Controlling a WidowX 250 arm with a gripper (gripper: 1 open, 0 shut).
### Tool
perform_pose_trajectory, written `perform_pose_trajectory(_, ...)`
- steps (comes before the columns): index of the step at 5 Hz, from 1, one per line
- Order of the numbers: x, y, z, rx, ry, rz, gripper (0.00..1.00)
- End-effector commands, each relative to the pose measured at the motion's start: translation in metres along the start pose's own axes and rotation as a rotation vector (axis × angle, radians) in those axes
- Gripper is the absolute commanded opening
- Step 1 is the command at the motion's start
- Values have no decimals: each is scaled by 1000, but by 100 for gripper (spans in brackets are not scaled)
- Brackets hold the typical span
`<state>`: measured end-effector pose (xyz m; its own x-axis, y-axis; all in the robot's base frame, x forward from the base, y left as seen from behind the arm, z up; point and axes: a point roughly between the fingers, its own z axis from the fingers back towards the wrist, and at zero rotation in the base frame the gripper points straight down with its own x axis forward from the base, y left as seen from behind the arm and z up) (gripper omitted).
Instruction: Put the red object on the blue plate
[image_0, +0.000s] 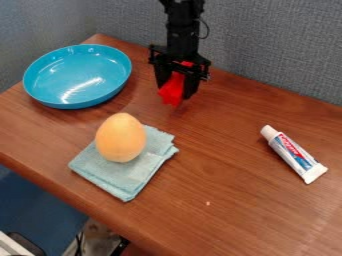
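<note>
Gripper (177, 86): jaws clamped on the red object (171, 91), pointing down near the desk's back edge.
Way to blue plate (76, 76): bare desk (227, 150) between, nothing standing in it.
Plate interior: bare.
Front: orange egg (120, 137) on teal cloth (124, 159), clear of that line.
Right: toothpaste tube (293, 153), well apart.

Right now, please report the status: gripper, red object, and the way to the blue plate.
Gripper shut on red object, pointing down. Blue plate empty, to its left. Nothing between them.
</note>
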<state>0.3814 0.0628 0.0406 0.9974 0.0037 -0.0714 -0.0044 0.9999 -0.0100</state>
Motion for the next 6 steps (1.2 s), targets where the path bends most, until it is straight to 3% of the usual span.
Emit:
perform_pose_trajectory(1,12,8,20,12,-68,16,0)
perform_pose_trajectory(3,10,16,51,16,-114,13,0)
perform_pose_trajectory(4,9,26,77,27,-163,29,0)
perform_pose_trajectory(5,-3,56,101,43,-197,91,0)
perform_pose_trajectory(6,-12,98,102,51,-195,168,0)
